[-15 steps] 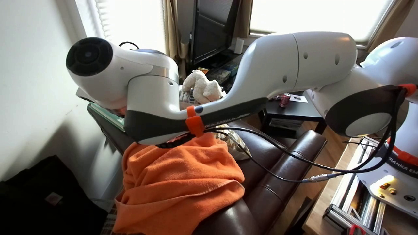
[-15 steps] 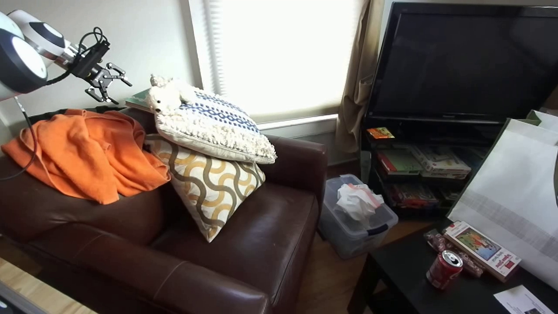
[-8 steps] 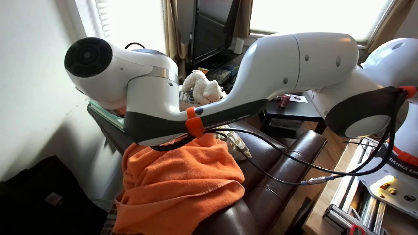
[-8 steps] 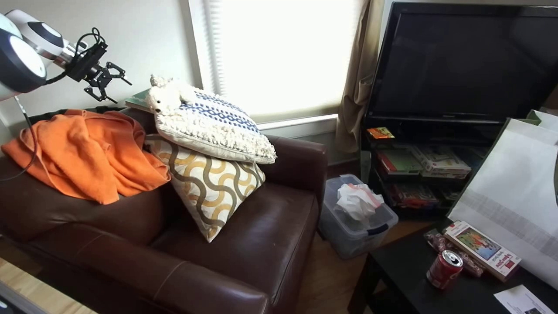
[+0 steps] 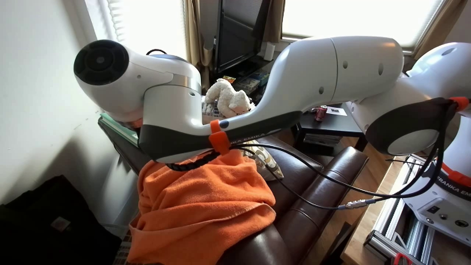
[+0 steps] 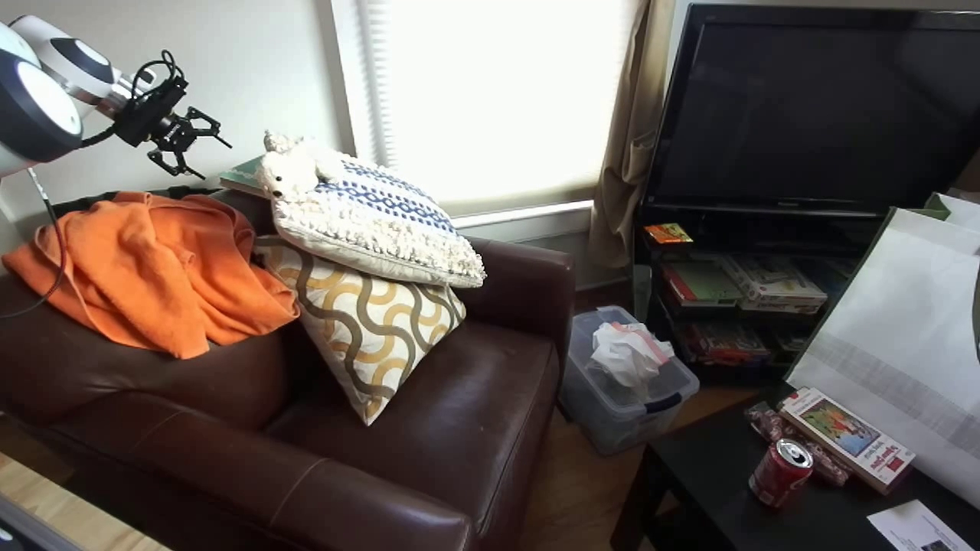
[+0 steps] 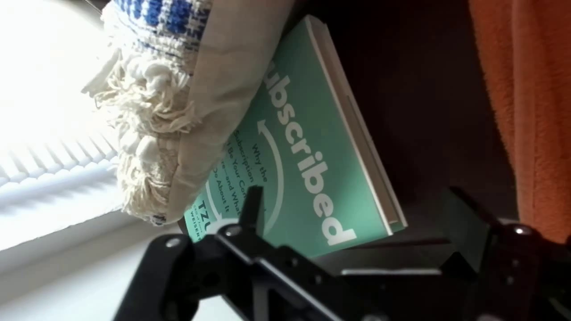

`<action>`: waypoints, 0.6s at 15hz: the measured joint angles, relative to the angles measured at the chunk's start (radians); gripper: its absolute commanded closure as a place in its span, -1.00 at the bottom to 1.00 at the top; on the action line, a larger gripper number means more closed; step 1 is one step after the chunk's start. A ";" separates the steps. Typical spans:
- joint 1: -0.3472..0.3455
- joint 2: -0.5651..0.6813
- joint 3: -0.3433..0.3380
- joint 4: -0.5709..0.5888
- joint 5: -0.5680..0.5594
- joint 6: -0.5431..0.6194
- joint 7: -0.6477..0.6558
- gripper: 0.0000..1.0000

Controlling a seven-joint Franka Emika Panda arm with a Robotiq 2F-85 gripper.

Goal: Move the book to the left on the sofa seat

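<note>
Closest in the wrist view, the gripper (image 7: 355, 198) has its fingers (image 7: 252, 211) released and spread wide, with nothing pinched between them; a spread like this seems meant to straddle an edge of the book (image 7: 312, 147) with room to spare. In an exterior view the tips hang near it and no contact shows, so this looks like the approach, the move itself not yet begun.

Next comes the book itself, a green hardcover lying flat, title up, on top of the sofa back (image 7: 437, 125) (the task speaks of the seat, yet here it is up on the backrest). That broad ledge presumably keeps it level. The fringed pillow (image 7: 218, 102) overlaps one side of the cover and hides the start of the title, so it may drag or slump when the book slides. The pale edge facing the orange blanket (image 7: 539, 133) is uncovered and likely the better place for a grip; the leather strip on that side could be where left leads, though whose left is unclear.

Farther off, in an exterior view, the patterned pillow (image 6: 375, 329) stands tilted on the sofa seat (image 6: 467, 405), apparently propping the fringed one from beneath, while a white plush toy (image 6: 295, 172) sits at that one's upper end.
</note>
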 measured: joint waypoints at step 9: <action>0.004 0.062 -0.060 0.000 -0.035 0.079 0.063 -1.00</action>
